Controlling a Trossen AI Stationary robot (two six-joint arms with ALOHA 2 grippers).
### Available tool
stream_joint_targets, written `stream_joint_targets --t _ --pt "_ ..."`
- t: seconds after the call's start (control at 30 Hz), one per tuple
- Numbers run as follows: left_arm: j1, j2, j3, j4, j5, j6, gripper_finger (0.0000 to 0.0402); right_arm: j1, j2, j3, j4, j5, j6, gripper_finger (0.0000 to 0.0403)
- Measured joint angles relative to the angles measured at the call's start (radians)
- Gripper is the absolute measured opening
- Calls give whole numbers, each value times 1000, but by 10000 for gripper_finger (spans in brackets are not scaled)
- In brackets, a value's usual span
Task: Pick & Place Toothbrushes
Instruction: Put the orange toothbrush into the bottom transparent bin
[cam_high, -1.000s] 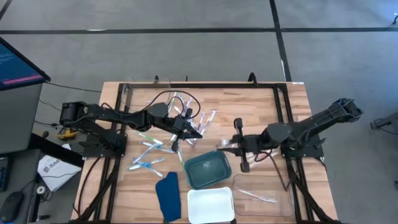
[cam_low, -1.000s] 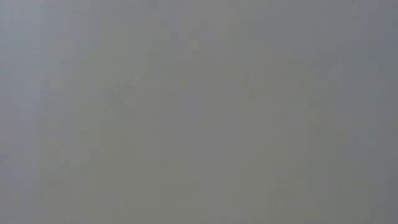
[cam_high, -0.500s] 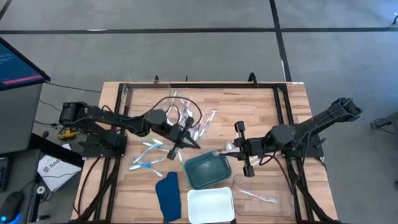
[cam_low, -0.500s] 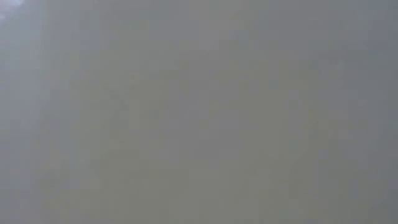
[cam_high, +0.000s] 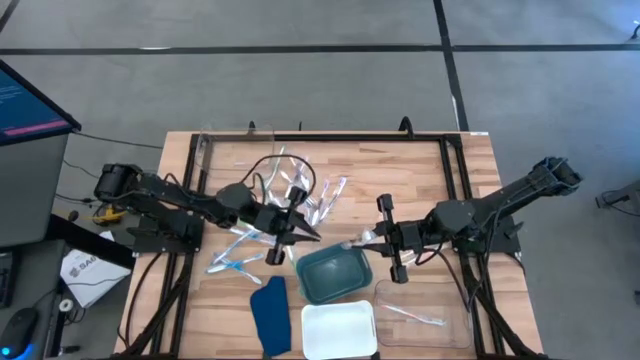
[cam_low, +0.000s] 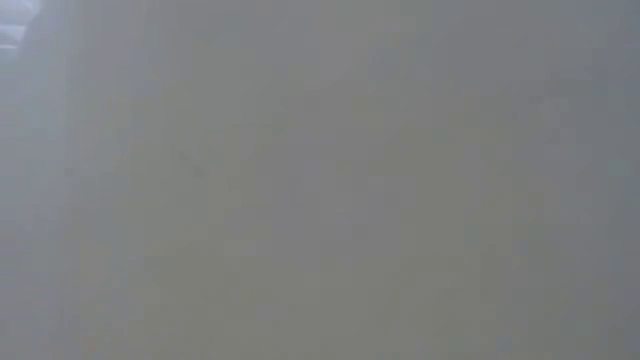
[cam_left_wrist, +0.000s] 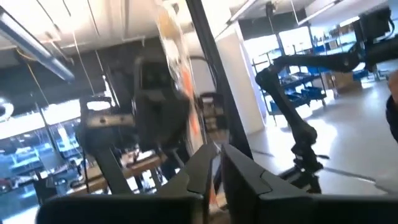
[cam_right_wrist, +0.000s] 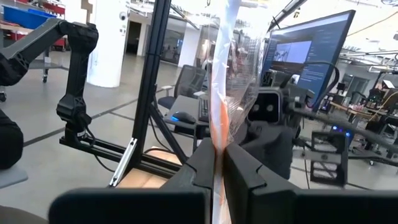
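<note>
Loose toothbrushes in clear wrappers (cam_high: 300, 190) lie on the wooden table, with more at the left (cam_high: 235, 252). My left gripper (cam_high: 308, 234) hangs just left of the green tray (cam_high: 333, 272) and is empty, its fingers nearly shut. My right gripper (cam_high: 368, 240) hangs over the tray's far right corner, shut on a wrapped orange toothbrush (cam_right_wrist: 222, 68). The low view shows only grey. My left gripper holds nothing between its two fingers. The right gripper's brush rises slanting beyond the fingertips, clear of the table. My right gripper pinches its wrapped toothbrush low on the handle (cam_right_wrist: 217, 146) between its two fingers. The fingers lie across the brush, which stands upright above them, clear of the table.
A white tray (cam_high: 338, 330) sits at the near edge. A clear tray (cam_high: 420, 310) to its right holds one toothbrush. A dark blue flat piece (cam_high: 270, 315) lies left of the white tray. A black frame rail (cam_high: 330, 137) runs along the far side.
My left gripper has moved toward the table's near edge, closer to the green tray, and has tipped its fingers upward and rolled.
</note>
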Motion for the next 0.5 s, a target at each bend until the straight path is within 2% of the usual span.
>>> stream_joint_targets --t 0.13,0.27,0.5 --pt "-4 0 27 3 -3 -13 72 0 0 0 0 0 -15 8" --pt "-5 0 53 -49 -53 -78 102 0 0 0 0 0 -18 8" --pt "2 0 164 -382 -121 -78 131 0 0 0 -9 2 -20 8"
